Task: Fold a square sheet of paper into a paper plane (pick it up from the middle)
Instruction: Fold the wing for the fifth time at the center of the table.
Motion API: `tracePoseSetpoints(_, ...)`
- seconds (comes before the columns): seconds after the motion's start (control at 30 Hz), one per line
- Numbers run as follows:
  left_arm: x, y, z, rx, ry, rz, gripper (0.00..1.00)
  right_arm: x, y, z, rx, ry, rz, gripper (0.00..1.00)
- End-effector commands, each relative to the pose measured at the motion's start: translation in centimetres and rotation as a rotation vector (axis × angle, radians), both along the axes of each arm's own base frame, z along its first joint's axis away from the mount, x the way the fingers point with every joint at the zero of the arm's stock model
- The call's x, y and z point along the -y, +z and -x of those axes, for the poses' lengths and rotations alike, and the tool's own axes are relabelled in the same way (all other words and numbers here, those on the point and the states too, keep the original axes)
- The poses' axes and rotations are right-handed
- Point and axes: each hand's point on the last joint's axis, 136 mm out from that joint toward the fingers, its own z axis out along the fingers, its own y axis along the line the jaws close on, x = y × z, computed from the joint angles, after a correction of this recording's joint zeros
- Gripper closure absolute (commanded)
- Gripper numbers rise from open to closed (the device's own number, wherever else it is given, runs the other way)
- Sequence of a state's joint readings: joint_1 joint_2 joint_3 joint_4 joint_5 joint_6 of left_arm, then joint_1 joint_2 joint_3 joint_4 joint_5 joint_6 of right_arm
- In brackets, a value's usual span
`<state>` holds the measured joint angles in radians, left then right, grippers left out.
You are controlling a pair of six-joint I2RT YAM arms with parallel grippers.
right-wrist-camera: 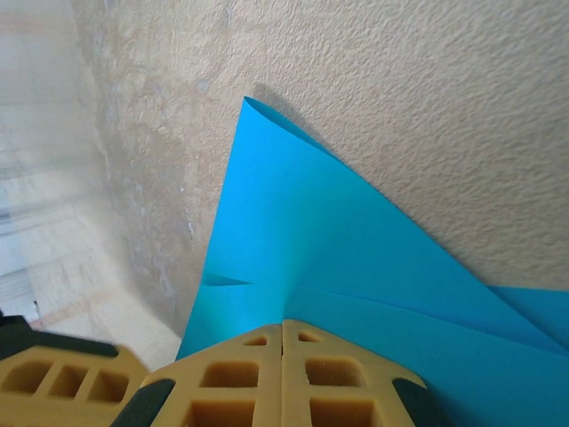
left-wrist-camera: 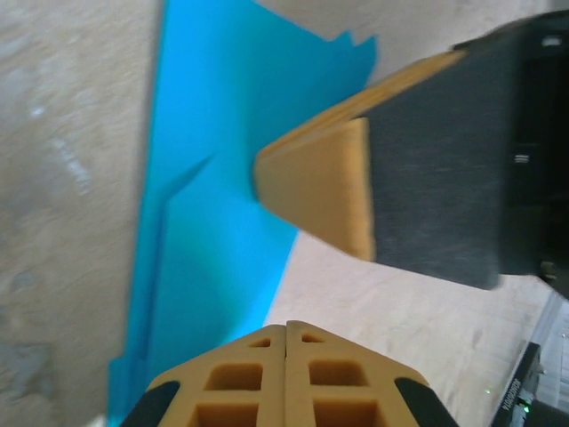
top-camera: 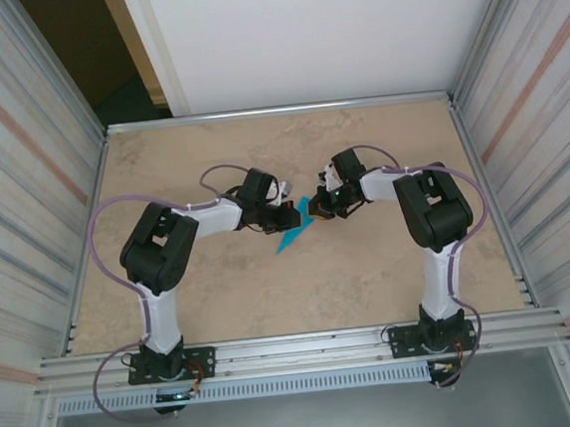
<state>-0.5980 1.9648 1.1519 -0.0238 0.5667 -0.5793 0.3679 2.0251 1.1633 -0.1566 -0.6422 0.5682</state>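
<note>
The sheet of paper (top-camera: 295,231) is teal-blue and creased into a narrow pointed shape, lying mid-table between the two arms. My left gripper (top-camera: 292,218) is shut, its tips (left-wrist-camera: 286,326) at the paper's (left-wrist-camera: 213,178) near edge, with the paper likely between the jaws. My right gripper (top-camera: 317,211) faces it from the right, also shut; its fingers (left-wrist-camera: 320,178) reach over the paper's edge. In the right wrist view the shut tips (right-wrist-camera: 283,322) sit where two creases of the paper (right-wrist-camera: 311,231) meet, and one corner curls up. I cannot tell whether the right gripper pinches the paper.
The beige table (top-camera: 371,286) is walled by metal rails and ribbed panels left and right. A white wall panel (top-camera: 319,31) stands behind the far edge. The left gripper's fingers (right-wrist-camera: 62,378) show close beside the right gripper.
</note>
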Motion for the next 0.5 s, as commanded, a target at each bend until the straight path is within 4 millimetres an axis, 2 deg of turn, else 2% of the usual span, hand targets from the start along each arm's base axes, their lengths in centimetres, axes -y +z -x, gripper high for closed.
tracePoseSetpoints(0.0,1.6,2.3,0.3,0.071,-0.080,0.060,0.95,1.1,-3.1,1.3,-0.080,-0.007,0.073,0.98)
tracePoseSetpoints(0.27,1.9,-0.6,-0.1,0.031,-0.071,-0.003,0.99,1.3,-3.3,1.3,-0.086,-0.004,0.074,0.98)
tracePoseSetpoints(0.47,1.1,-2.6,-0.4,0.004,-0.052,-0.070,0.99,1.5,-3.5,1.4,-0.091,-0.002,0.079,0.98)
